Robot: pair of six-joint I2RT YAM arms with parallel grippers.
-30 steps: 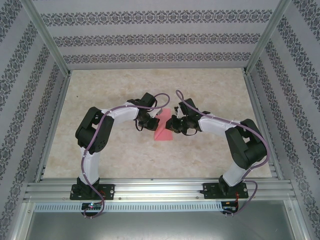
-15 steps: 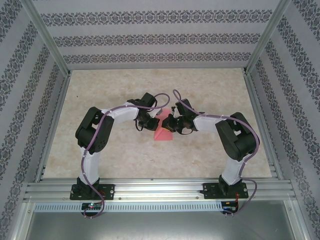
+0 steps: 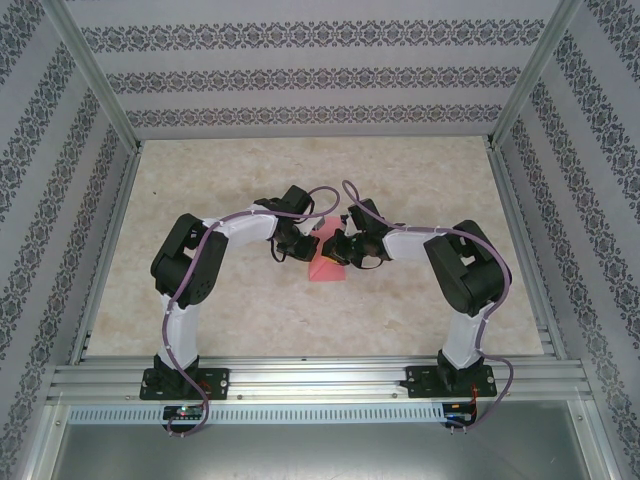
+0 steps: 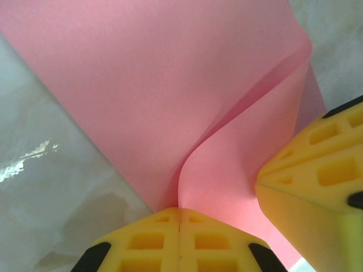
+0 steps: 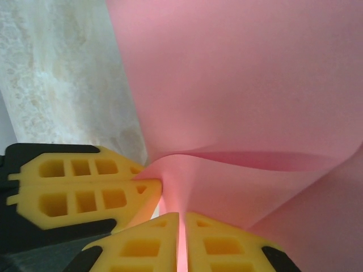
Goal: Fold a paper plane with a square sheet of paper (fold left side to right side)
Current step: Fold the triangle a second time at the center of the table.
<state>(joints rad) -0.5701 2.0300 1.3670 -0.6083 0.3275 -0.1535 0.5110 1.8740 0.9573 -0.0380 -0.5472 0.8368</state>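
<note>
Top view. You see two arms bent inward over the middle of the table. The square sheet of paper lies between their wrists as a small pink-red patch. The left gripper and right gripper meet over its middle. From up here you cannot tell how either pair of jaws stands, because the wrists cover them.

Left wrist view. This gives you what the top view hides. Your left gripper is clenched, pads flush together, and a raised fold of the sheet runs straight into the seam between them. One layer lies flat against the table on the left, and another curves up off it on the right. The right gripper's yellow fingers come in from the right and touch the lifted layer just beside your pads.

Right wrist view. The right gripper is still slightly open at the sheet. A thin pink strip shows in the slit between its pads. The left gripper's fingers enter from the left, with their tips at the same raised fold.

Count. One sheet, two arms, two grippers, only the left one pinching that one sheet. Yellow fingers in the left wrist view: two of its own plus one neighbouring block. In the right wrist view: two of its own plus two neighbouring.
</note>
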